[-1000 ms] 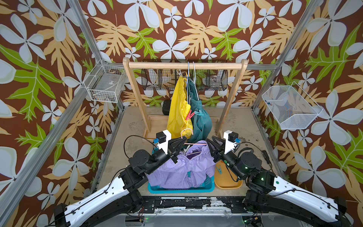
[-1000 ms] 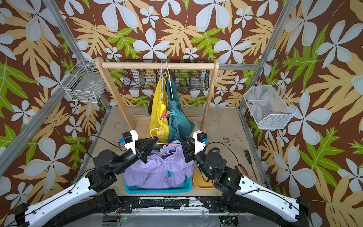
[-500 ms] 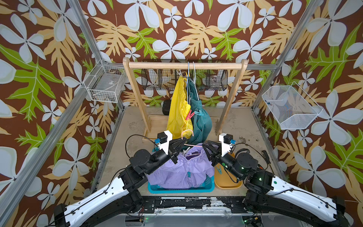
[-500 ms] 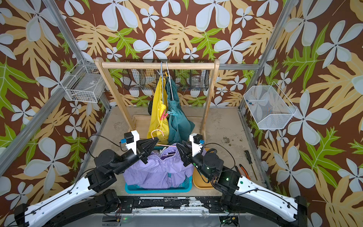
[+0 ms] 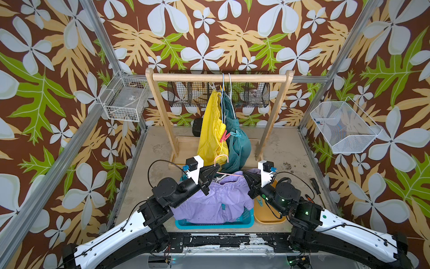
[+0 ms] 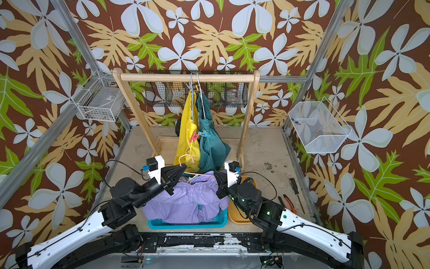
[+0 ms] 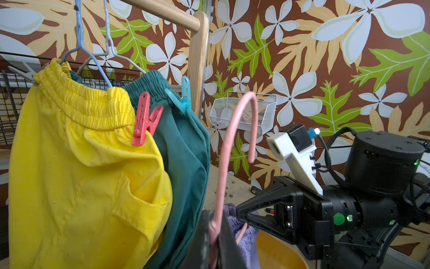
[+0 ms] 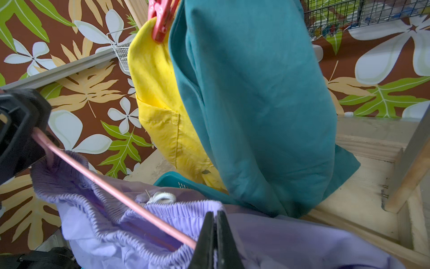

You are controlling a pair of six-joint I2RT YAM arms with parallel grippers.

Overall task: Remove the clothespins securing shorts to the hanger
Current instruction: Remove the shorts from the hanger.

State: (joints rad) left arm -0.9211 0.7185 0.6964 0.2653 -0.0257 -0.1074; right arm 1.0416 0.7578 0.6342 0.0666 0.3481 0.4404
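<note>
Left tool (image 5: 217, 166): clenched on pink hanger (image 7: 232, 139). Right tool (image 8: 215, 217): pinched shut at waistband of lilac shorts (image 5: 216, 200). Red-pink clothespin (image 7: 144, 121) on hung yellow shorts (image 7: 81, 174); light blue clothespin (image 7: 181, 97) on hung teal shorts (image 7: 186, 151).

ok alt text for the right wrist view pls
The right pincer, shut, sits at the waistband of lilac shorts, where a pink hanger bar runs across to the left pincer gripping it. Behind hang yellow shorts and teal shorts, a red clothespin clipped to the yellow pair.
</note>
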